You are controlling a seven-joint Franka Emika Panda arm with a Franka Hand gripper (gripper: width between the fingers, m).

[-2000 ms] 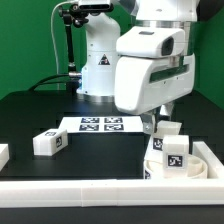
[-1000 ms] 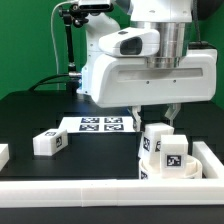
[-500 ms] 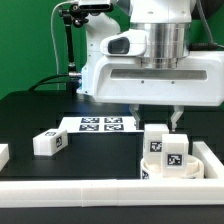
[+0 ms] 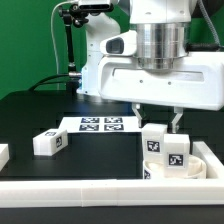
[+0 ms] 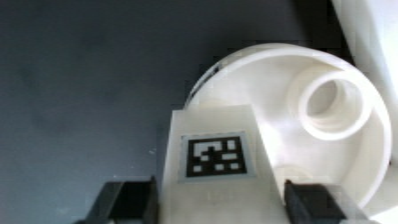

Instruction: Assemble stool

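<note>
The round white stool seat (image 4: 153, 172) lies at the exterior view's right, near the front rail. A tagged white leg (image 4: 174, 156) stands on it. A second leg (image 4: 155, 136) stands upright just behind, between my fingers. My gripper (image 4: 156, 120) hangs straight down over the seat, with a finger close against each side of this leg. In the wrist view the leg (image 5: 217, 150) fills the gap between the two dark pads (image 5: 134, 200), my gripper (image 5: 221, 203) is centred on it, and the seat (image 5: 320, 110) with its round socket lies beneath.
A loose leg (image 4: 48, 142) lies on the black table at the exterior view's left, and another white part (image 4: 3, 153) shows at the left edge. The marker board (image 4: 100, 124) lies at mid table. A white rail (image 4: 90, 190) runs along the front.
Since two seconds ago the gripper has turned about its vertical axis, and the leg between the fingers sits a little lower and further left. The gripper has turned a little further in the last half second.
</note>
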